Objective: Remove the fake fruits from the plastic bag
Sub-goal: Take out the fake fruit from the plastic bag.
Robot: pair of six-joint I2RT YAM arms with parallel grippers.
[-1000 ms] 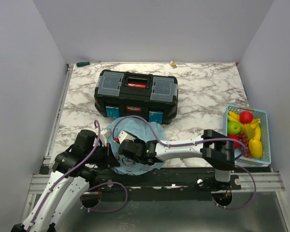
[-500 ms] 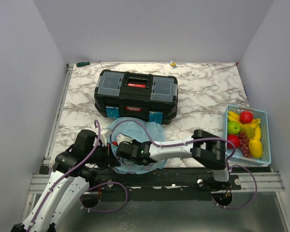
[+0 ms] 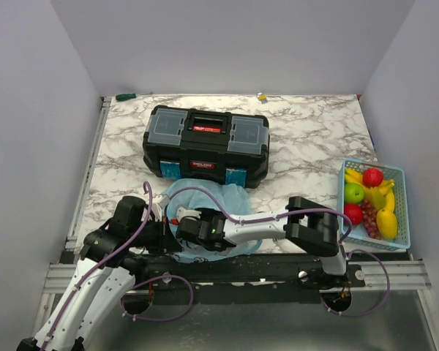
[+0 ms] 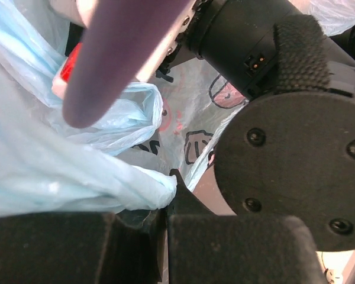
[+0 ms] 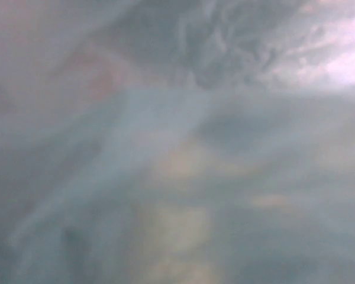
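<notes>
The light-blue plastic bag [image 3: 208,194] with its pink-and-brown print lies crumpled in front of the toolbox, near the table's front edge. My left gripper [image 4: 164,204] is shut on a fold of the bag's edge [image 4: 136,192], at the bag's left side [image 3: 163,232]. My right arm reaches left across the front, and its gripper end [image 3: 181,224] is buried in the bag. The right wrist view shows only blurred blue-grey film [image 5: 177,154], and no fingers. Something red [image 4: 71,66] shows inside the bag behind the purple cable; I cannot tell what it is.
A black toolbox [image 3: 206,144] stands just behind the bag. A light-blue mesh basket [image 3: 404,208] at the right edge holds several fake fruits, among them a red one [image 3: 372,177] and a green apple [image 3: 354,193]. A green screwdriver [image 3: 126,96] lies at the back left.
My right arm has shifted slightly in the bag. The bag has spread under its wrist. The left arm has stayed put, holding the bag's edge.
</notes>
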